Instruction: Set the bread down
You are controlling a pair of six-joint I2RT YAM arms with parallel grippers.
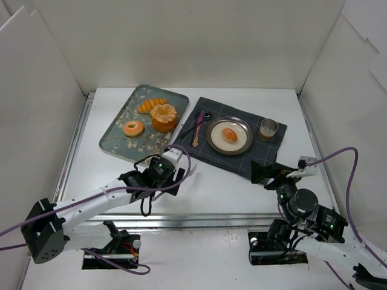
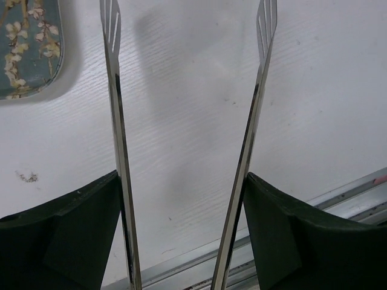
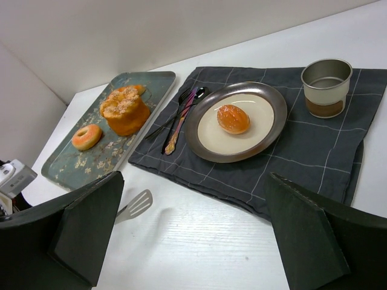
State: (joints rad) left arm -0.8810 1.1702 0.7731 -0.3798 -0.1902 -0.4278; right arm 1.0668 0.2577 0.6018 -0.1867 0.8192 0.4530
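Left wrist view shows the left gripper (image 2: 181,181) with its jaws pressed against the outside of a pair of metal tongs (image 2: 118,121), probably so the pastry is never touched directly; the slotted blades stand well apart, with nothing between them, over the bare worktop (image 2: 193,90). The right gripper (image 3: 196,178) hangs with jaws wide and empty, and the bread (image 3: 233,118) lies mid-plate (image 3: 192,124) on the grey cloth (image 3: 314,151), likely its intended spot; no writing or brand is readable
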